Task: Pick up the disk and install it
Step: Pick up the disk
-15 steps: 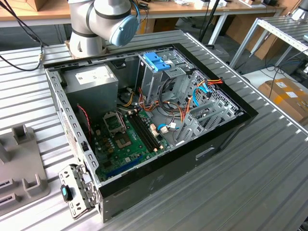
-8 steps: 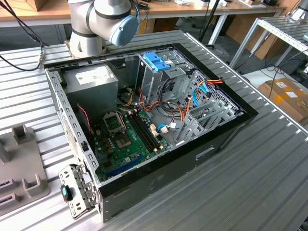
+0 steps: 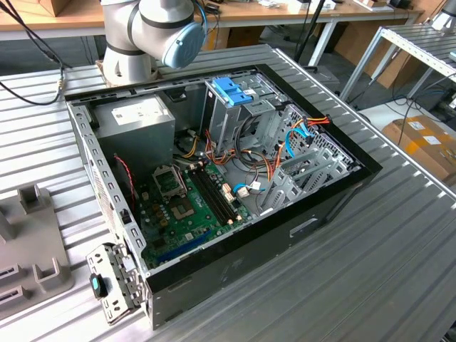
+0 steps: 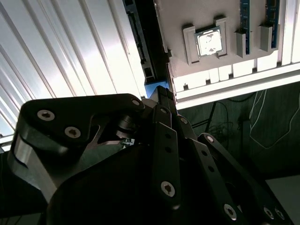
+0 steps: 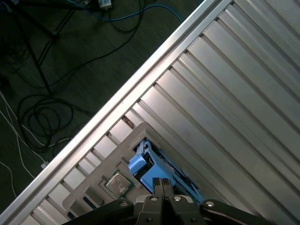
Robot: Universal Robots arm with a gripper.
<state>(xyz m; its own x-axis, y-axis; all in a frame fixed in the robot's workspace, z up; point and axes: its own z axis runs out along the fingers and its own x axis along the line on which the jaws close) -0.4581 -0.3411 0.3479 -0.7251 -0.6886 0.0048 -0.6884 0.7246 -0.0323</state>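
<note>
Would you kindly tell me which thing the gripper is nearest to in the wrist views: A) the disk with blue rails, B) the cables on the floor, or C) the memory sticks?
A: in the first wrist view the gripper is right at the blue rails of the disk, which stands in the grey tray.

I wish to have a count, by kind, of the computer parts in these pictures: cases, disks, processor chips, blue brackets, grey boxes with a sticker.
computer case: 1
disk: 1
processor chip: 1
blue plastic bracket: 1
grey metal box with a white sticker: 1
Total: 5
</note>
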